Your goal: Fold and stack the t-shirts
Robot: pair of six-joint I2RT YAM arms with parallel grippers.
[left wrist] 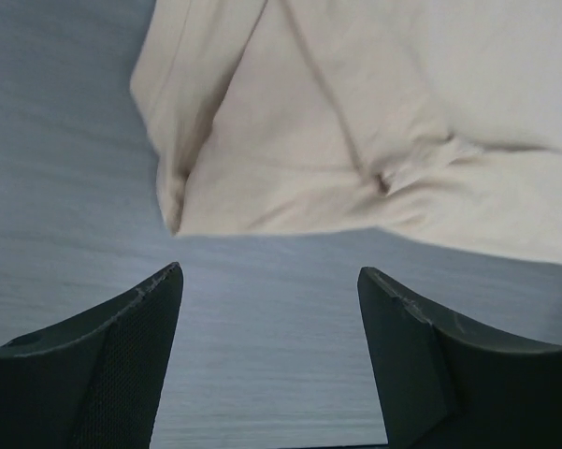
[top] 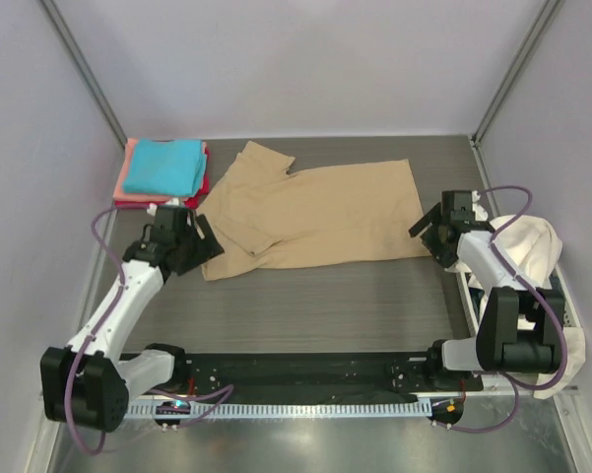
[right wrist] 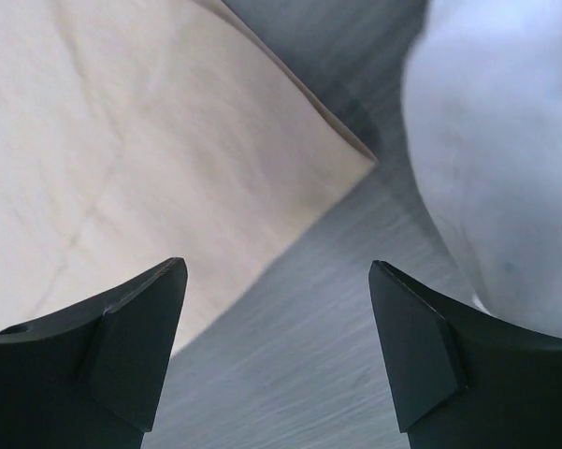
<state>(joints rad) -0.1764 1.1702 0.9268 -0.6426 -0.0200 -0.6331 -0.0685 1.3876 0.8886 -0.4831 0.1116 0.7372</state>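
Note:
A large tan t-shirt (top: 315, 215) lies spread on the table's middle, its collar end to the left and hem to the right. My left gripper (top: 209, 239) hovers open just off the shirt's near left corner; the left wrist view shows the tan t-shirt (left wrist: 374, 122) beyond the empty gripper (left wrist: 271, 281). My right gripper (top: 426, 225) stands open at the hem's right corner, and the right wrist view has the tan t-shirt (right wrist: 122, 150) ahead of the empty gripper (right wrist: 277, 271). A folded stack (top: 163, 169) with turquoise on top of pink and red shirts sits at the back left.
A white basket (top: 561, 296) holding cream-white cloth (top: 527, 246) stands at the right edge behind the right arm; that cloth (right wrist: 505, 159) fills the right of the right wrist view. Grey walls close in the table on three sides.

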